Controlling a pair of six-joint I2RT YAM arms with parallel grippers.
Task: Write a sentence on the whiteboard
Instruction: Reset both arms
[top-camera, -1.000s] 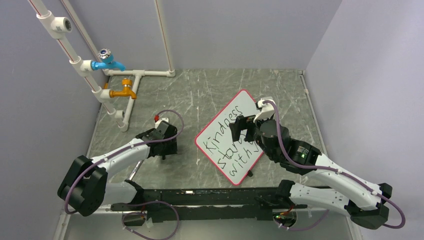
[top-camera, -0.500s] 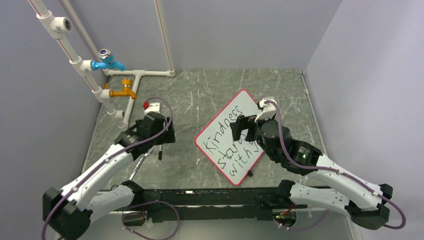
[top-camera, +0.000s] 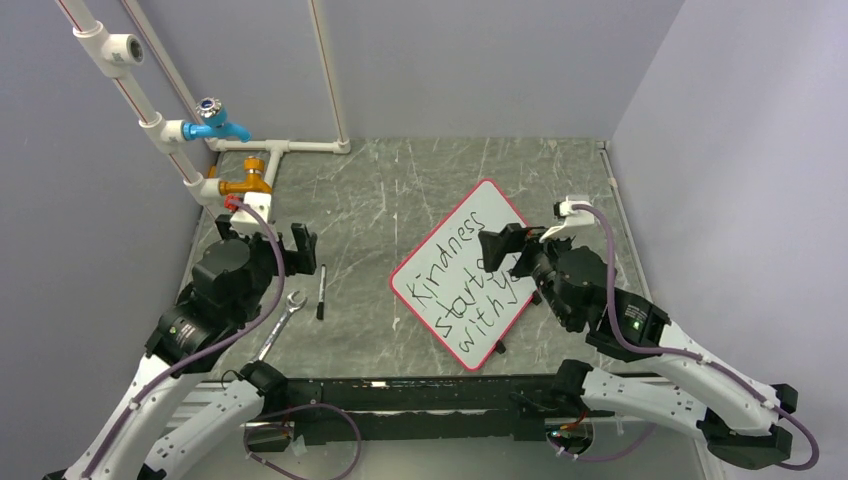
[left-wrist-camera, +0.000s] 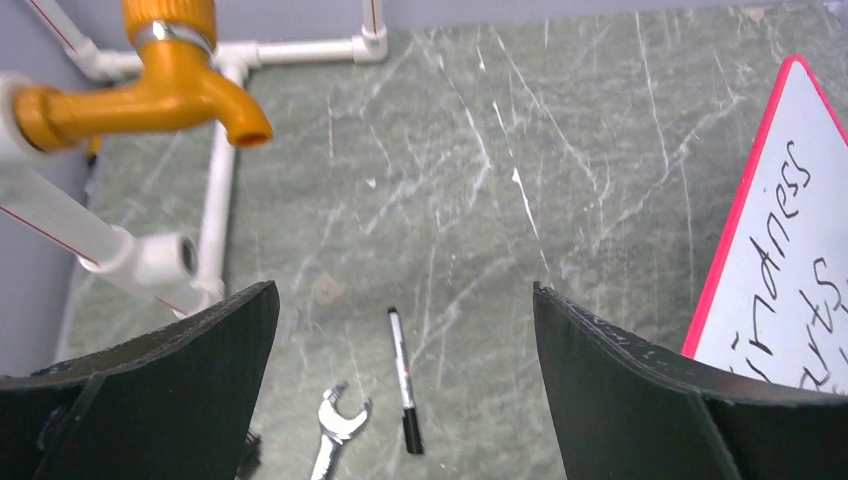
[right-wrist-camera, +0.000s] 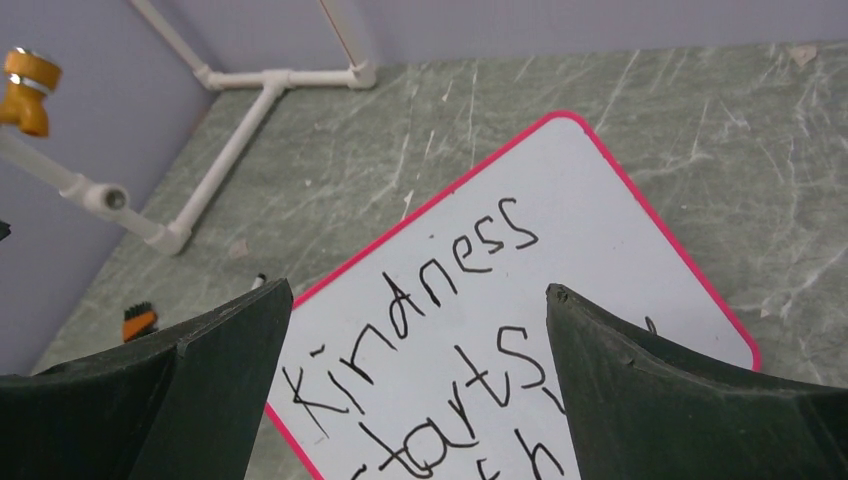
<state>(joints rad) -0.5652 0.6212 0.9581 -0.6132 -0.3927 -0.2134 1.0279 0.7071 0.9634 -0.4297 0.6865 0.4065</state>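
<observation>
Both grippers spread wide and empty, with the written whiteboard under the right one.
The right gripper hovers above the whiteboard, which lies flat below its fingers; the sentence is partly hidden by the arm. The left gripper hangs well apart from the board, with a marker and a wrench on the table beneath it.

A black marker lies just beside a wrench on the stone-patterned table, below an orange tap.
</observation>
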